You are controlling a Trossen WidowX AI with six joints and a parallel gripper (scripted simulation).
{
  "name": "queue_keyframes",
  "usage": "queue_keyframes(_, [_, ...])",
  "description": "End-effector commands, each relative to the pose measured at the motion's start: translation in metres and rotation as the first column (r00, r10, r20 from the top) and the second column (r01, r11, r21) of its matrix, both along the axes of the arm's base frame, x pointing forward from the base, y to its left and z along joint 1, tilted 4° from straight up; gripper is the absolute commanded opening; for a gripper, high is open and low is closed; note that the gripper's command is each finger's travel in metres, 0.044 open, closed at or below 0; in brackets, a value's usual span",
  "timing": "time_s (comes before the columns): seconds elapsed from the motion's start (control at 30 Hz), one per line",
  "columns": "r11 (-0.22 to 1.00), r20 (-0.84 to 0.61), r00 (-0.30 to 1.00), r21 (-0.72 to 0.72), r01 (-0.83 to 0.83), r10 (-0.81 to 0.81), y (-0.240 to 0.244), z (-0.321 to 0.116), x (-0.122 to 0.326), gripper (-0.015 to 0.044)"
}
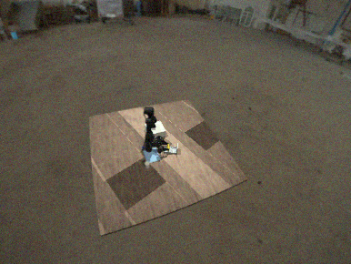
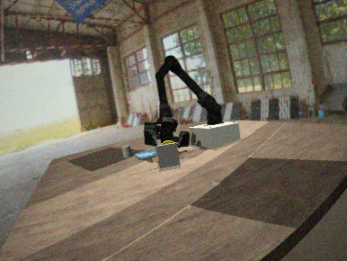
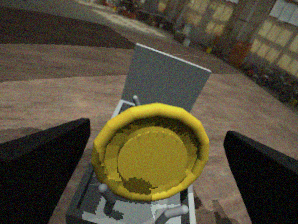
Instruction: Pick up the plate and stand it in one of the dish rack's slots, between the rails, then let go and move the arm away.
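Old hall windows stand behind a wooden worktop. On it the grey rack holds the yellow plate, which stands on its edge between the rails, tilted a little, with its hollow face toward the wrist camera. The tool is released: its dark fingers stand wide apart, left and right of the plate, touching nothing.
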State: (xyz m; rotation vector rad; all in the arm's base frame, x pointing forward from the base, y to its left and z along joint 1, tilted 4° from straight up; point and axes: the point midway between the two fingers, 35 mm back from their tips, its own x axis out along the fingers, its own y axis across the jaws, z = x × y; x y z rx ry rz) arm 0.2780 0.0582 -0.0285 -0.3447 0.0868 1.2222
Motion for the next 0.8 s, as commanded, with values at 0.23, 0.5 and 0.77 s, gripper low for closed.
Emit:
queue_keyframes(0.23, [1.0,0.025,1.0,0.012,0.008,-0.008,0.003,0.104,0.01,0.04])
queue_keyframes(0.5, [1.0,0.007,1.0,0.008,0.014,-0.014,0.003,0.112,0.012,0.04])
queue_keyframes(0.77, [0.992,-0.228,0.969,-0.095,0.08,-0.1,-0.002,0.109,0.021,0.04])
